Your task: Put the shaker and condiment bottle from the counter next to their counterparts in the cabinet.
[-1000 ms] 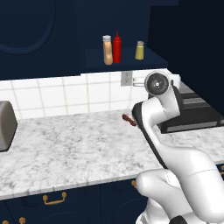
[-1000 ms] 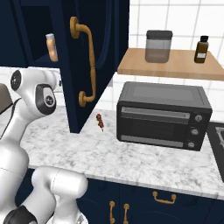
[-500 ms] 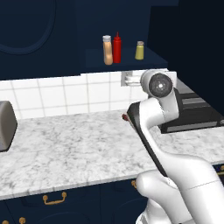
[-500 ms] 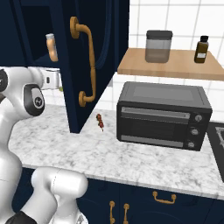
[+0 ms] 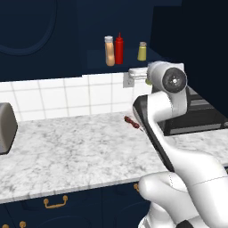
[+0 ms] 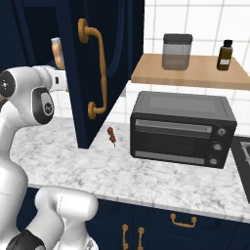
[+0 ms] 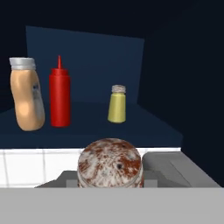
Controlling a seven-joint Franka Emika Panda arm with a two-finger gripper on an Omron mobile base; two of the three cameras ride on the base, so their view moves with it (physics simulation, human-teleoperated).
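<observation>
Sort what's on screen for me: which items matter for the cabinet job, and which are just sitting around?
Job items:
shaker, held in the gripper
condiment bottle, already on the cabinet shelf
red squeeze bottle
yellow shaker

Lying about:
toaster oven
skewer on the counter
jar and brown bottle on the wooden shelf

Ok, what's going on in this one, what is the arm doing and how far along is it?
The gripper is shut on the shaker, holding it up in front of the cabinet nook, just below shelf level. The condiment bottle already stands on the shelf beside the red squeeze bottle, with the yellow shaker off to the side. So one item is placed, and the shaker is not yet set down next to its counterpart.
</observation>
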